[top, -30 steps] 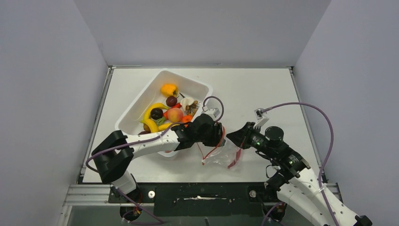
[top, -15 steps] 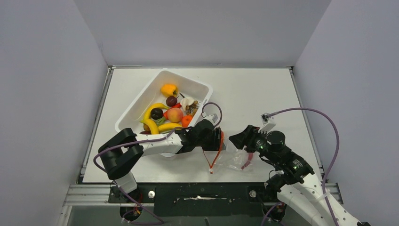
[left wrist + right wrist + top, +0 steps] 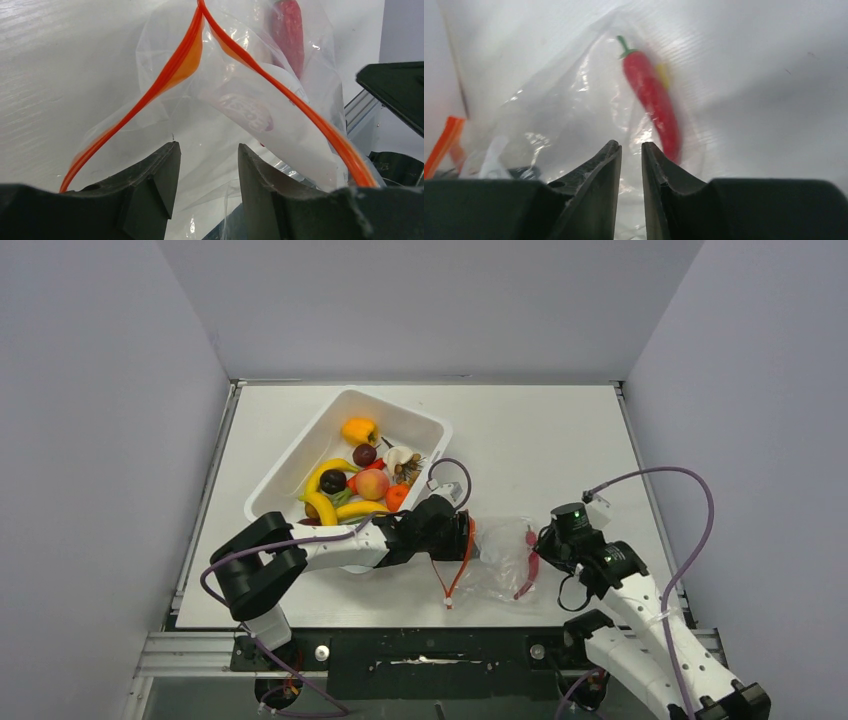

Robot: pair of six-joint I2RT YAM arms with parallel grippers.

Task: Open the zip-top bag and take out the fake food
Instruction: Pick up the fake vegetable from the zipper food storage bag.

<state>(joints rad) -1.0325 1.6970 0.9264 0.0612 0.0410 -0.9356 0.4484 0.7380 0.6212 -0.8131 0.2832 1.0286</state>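
Top cam only: the crinkly clear zip-top bag (image 3: 503,558) lies on the white tabletop (image 3: 540,430) at approx. 4 o'clock from centre. It sits btwn the left gripper (image 3: 465,538) at its 9 o'clock end and the right gripper (image 3: 545,540) at its 3 o'clock end. The white rectangular plastic tub (image 3: 300,452) w/ yellow bananas (image 3: 322,495), a peach (image 3: 372,483) and a dark plum (image 3: 333,480) sits at 10 o'clock, the left arm crossing its near corner. Left wrist cam alone shows the bag's mouth: the red-orange zip strip (image 3: 175,65) parted into an upside-down V, w/ the glossy red plastic chili (image 3: 289,30) deep inside. The left gripper's jaws stand roughly half apart w/ clear film in the gap, nothing visibly pinched. Right wrist cam alone shows the chili's green stem, pointing away from the fingers. The right gripper's jaws are nearly together, a thin slit left, bag film just ahead; can't tell if any is caught. Surface: matte white table, aluminium rail (image 3: 420,650) along the 6 o'clock edge. Plain grey walls (image 3: 420,300) on three sides, and purple cables (image 3: 690,495) loop off both wrists. Bag's long axis runs approx. 9–3, mouth facing 9 o'clock. The chili lies across it, approx. 12–6, near the 3 o'clock end.
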